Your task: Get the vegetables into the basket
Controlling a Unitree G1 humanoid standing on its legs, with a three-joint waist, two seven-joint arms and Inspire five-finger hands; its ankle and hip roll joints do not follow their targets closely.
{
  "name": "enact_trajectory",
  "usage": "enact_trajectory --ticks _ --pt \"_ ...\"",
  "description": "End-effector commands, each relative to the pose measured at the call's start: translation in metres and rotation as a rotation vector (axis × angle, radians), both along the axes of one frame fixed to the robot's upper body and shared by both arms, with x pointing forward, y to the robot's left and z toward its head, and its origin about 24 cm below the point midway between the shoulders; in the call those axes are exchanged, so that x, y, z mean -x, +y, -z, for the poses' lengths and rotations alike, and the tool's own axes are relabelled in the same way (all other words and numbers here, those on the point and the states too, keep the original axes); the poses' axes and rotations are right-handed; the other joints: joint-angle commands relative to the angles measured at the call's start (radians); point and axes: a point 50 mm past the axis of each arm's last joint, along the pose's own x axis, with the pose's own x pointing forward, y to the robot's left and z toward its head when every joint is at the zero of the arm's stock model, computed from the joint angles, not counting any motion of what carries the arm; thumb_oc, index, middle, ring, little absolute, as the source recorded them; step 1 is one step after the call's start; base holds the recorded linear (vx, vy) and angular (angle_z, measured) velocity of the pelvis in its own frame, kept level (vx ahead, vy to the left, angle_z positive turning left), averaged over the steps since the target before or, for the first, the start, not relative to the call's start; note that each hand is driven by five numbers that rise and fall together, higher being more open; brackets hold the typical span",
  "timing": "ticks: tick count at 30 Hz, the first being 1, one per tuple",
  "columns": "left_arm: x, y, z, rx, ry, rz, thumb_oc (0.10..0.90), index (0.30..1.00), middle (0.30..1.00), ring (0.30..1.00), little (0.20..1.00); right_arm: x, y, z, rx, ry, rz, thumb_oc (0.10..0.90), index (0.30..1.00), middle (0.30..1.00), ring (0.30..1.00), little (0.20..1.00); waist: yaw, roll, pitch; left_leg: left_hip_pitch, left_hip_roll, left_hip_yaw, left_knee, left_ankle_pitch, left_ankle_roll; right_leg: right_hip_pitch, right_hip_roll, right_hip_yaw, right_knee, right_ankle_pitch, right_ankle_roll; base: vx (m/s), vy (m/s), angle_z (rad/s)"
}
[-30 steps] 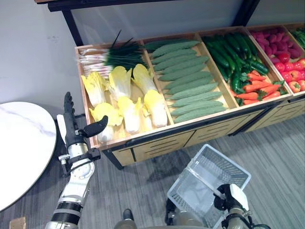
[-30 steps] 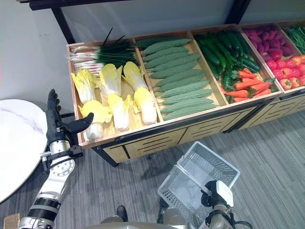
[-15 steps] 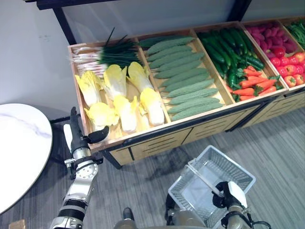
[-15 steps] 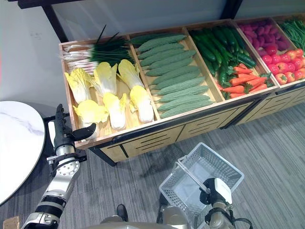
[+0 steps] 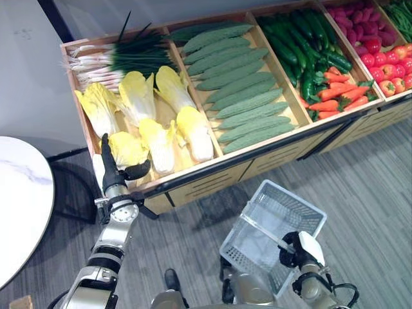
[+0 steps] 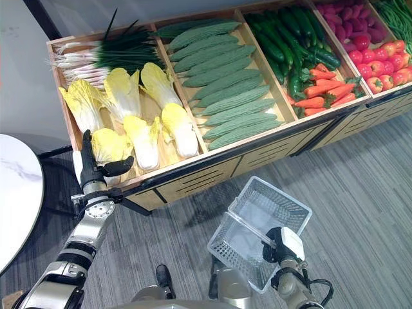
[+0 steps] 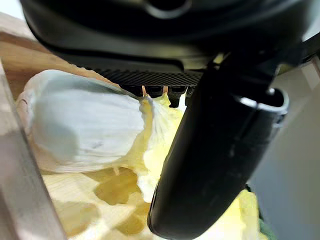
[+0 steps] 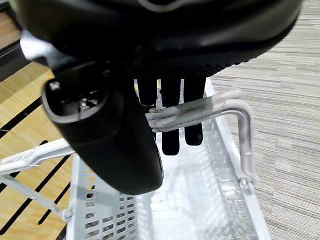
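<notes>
The left hand [image 5: 113, 172] is spread, fingers straight, thumb out over the nearest cabbage [image 5: 127, 149] in the crate [image 5: 212, 166]. The right hand [image 8: 150, 100] curls round the handle [image 8: 200, 112] of the empty basket [image 5: 273, 219]. The cabbage looks light, with soft, fragile leaves; better to grasp its firm white base.

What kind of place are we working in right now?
Likely a grocery produce aisle or a mock-up of one: a long wooden display stand split into bins of napa cabbages, bitter gourds and carrots, with a shopping basket held in the right hand.
</notes>
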Motion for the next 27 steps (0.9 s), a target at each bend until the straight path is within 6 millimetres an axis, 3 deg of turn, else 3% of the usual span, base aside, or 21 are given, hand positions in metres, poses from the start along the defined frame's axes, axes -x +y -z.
enact_trajectory --ticks 1,4,7,8,9,10,12,13,14,18,23,25,27 --pt "-0.008 0.013 -0.007 -0.110 0.029 -0.120 0.900 1.000 1.000 1.000 1.000 -0.018 -0.008 -0.017 0.040 -0.132 -0.028 0.400 0.300 0.300 0.300 0.300 -0.004 -0.031 -0.044 0.002 0.037 -0.063 0.000 -0.005 -0.037 0.020 -0.075 0.089 0.009 -0.031 0.119 0.00 0.000 0.00" --pt "0.008 0.030 0.029 -0.170 0.264 -0.293 0.900 1.000 1.000 1.000 1.000 -0.015 -0.006 -0.014 0.040 -0.125 -0.028 0.400 0.300 0.300 0.300 0.300 -0.002 -0.031 -0.046 0.011 0.038 -0.060 0.000 -0.009 -0.038 0.028 -0.074 0.088 0.008 -0.033 0.117 0.02 -0.008 -0.06" --pt "0.022 0.031 0.051 -0.190 0.383 -0.363 0.900 1.000 1.000 1.000 1.000 -0.013 -0.003 -0.011 0.036 -0.119 -0.030 0.400 0.300 0.300 0.300 0.300 0.000 -0.031 -0.053 0.018 0.037 -0.061 0.000 -0.013 -0.037 0.036 -0.075 0.086 0.007 -0.035 0.117 0.01 -0.004 -0.09" --pt "0.025 0.032 0.056 -0.198 0.407 -0.376 0.800 0.860 0.860 0.860 0.860 -0.013 -0.003 -0.011 0.036 -0.120 -0.037 0.400 0.300 0.300 0.300 0.300 -0.001 -0.030 -0.054 0.020 0.036 -0.060 0.000 -0.014 -0.037 0.037 -0.076 0.086 0.007 -0.036 0.116 0.00 0.006 -0.12" --pt "0.041 0.031 0.076 -0.179 0.516 -0.397 0.510 0.454 0.454 0.454 0.454 -0.015 -0.002 -0.012 0.037 -0.123 -0.038 0.400 0.300 0.300 0.300 0.300 0.001 -0.028 -0.056 0.025 0.036 -0.056 0.000 -0.016 -0.037 0.040 -0.076 0.086 0.008 -0.036 0.116 -0.01 0.011 -0.11" --pt "0.041 0.031 0.076 -0.179 0.515 -0.397 0.400 0.300 0.300 0.300 0.300 -0.015 -0.002 -0.012 0.037 -0.123 -0.038 0.400 0.300 0.300 0.300 0.300 0.001 -0.028 -0.055 0.025 0.036 -0.056 0.000 -0.016 -0.037 0.041 -0.076 0.087 0.008 -0.036 0.116 -0.01 0.015 -0.11" --pt "0.065 0.035 0.100 -0.135 0.650 -0.435 0.400 0.300 0.300 0.300 0.300 -0.019 -0.002 -0.013 0.038 -0.122 -0.056 0.400 0.300 0.300 0.300 0.300 -0.003 -0.024 -0.062 0.035 0.035 -0.046 0.000 -0.019 -0.036 0.045 -0.076 0.091 0.007 -0.035 0.117 0.00 0.026 -0.09" --pt "0.065 0.035 0.100 -0.134 0.649 -0.435 0.400 0.300 0.300 0.300 0.300 -0.019 -0.002 -0.013 0.038 -0.122 -0.056 0.400 0.300 0.300 0.300 0.300 -0.003 -0.024 -0.061 0.036 0.035 -0.046 0.000 -0.019 -0.037 0.046 -0.076 0.091 0.007 -0.035 0.117 0.02 0.037 -0.13" --pt "0.079 0.042 0.108 -0.090 0.706 -0.503 0.400 0.300 0.300 0.300 0.300 -0.023 0.000 -0.015 0.039 -0.128 -0.076 0.400 0.300 0.300 0.300 0.300 -0.010 -0.024 -0.071 0.045 0.037 -0.037 0.000 -0.022 -0.038 0.049 -0.075 0.097 0.005 -0.035 0.118 0.02 0.028 -0.17" --pt "0.079 0.044 0.107 -0.042 0.688 -0.586 0.400 0.300 0.300 0.300 0.300 -0.023 -0.002 -0.014 0.055 -0.111 -0.092 0.400 0.300 0.300 0.300 0.300 -0.016 -0.020 -0.085 0.057 0.036 -0.029 0.000 -0.026 -0.040 0.058 -0.075 0.099 0.004 -0.037 0.119 0.02 0.024 -0.14" --pt "0.055 0.041 0.080 0.062 0.441 -0.729 0.400 0.300 0.300 0.300 0.300 -0.016 -0.008 -0.012 0.077 -0.100 -0.068 0.400 0.300 0.300 0.300 0.300 -0.006 -0.014 -0.085 0.059 0.033 -0.038 0.000 -0.028 -0.038 0.067 -0.081 0.090 0.004 -0.039 0.121 0.00 0.016 0.02" --pt "0.027 0.043 0.016 0.083 -0.004 -0.788 0.400 0.300 0.300 0.300 0.300 -0.005 -0.008 -0.008 0.072 -0.082 -0.036 0.400 0.300 0.300 0.300 0.300 0.009 -0.019 -0.080 0.060 0.032 -0.050 0.000 -0.032 -0.037 0.076 -0.084 0.078 0.004 -0.044 0.123 -0.01 -0.012 0.03" --pt "0.032 0.040 -0.054 0.002 -0.429 -0.775 0.400 0.300 0.300 0.300 0.300 0.001 -0.001 -0.003 0.028 -0.074 0.003 0.400 0.300 0.300 0.300 0.300 0.032 -0.041 -0.082 0.049 0.029 -0.068 0.000 -0.031 -0.034 0.077 -0.088 0.067 0.002 -0.045 0.122 -0.03 -0.055 0.30"
